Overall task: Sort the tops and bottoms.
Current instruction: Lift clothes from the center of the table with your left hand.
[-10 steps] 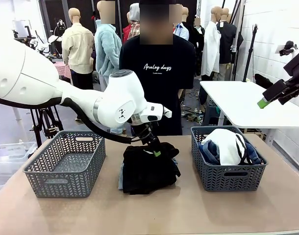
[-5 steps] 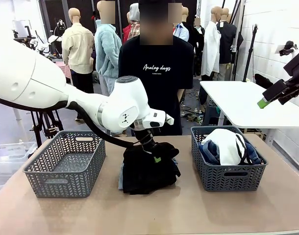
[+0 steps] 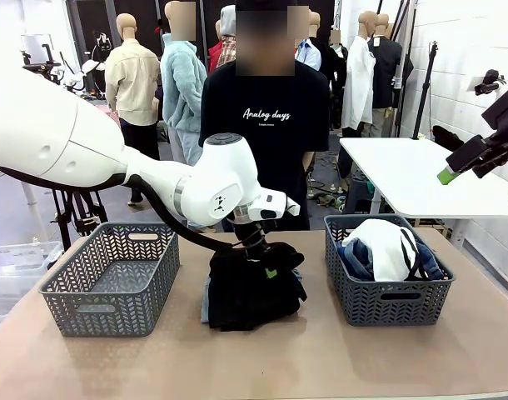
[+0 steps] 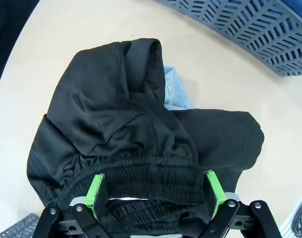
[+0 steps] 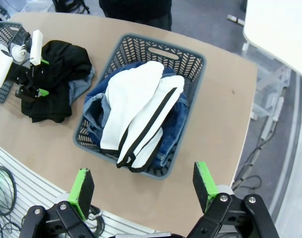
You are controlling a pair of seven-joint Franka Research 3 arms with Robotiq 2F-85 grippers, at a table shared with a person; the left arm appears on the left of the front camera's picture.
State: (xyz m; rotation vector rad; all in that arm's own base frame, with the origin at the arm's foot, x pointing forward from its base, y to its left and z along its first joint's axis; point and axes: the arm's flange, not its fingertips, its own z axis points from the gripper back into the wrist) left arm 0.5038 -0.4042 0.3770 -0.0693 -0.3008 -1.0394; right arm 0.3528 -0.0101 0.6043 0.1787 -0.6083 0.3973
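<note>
Our left gripper [image 4: 153,177], jaws apart, straddles the plain black knit garment [image 4: 116,114]; biting deep, we may drag up the pale denim [image 4: 175,91] beneath. Our right gripper [image 5: 142,171] hangs likewise spread.

The left gripper [image 4: 153,176] stands spread wide, its green pads [image 4: 95,191] on either side of the gathered, elasticated edge of a crumpled black garment [image 4: 121,114]. The garment lies on the tan table [image 4: 67,29]. A strip of pale denim [image 4: 175,91] peeks from beneath it. A grey basket [image 4: 250,25] sits near.
</note>
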